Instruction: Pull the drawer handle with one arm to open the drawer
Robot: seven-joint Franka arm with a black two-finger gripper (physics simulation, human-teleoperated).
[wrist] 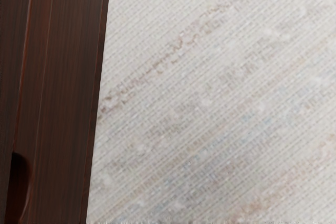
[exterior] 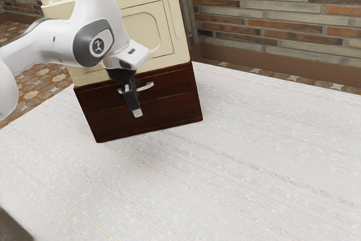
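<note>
Brick wall [exterior: 271,12], drawer handle [exterior: 147,87] partly behind hand [exterior: 137,113]

Drawer unit [exterior: 172,118] on worktop [exterior: 242,156], nr its far edge in ext. view; box [exterior: 179,40] on top of unit. Handle [exterior: 148,86] on unit's upper front. Wall [exterior: 271,12] behind worktop; floor [exterior: 36,91] btwn, also at ext. view's L.

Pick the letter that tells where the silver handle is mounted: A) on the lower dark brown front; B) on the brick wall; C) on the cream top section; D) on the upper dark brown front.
D: the silver handle is on the upper dark brown front, just below the cream section.
</note>
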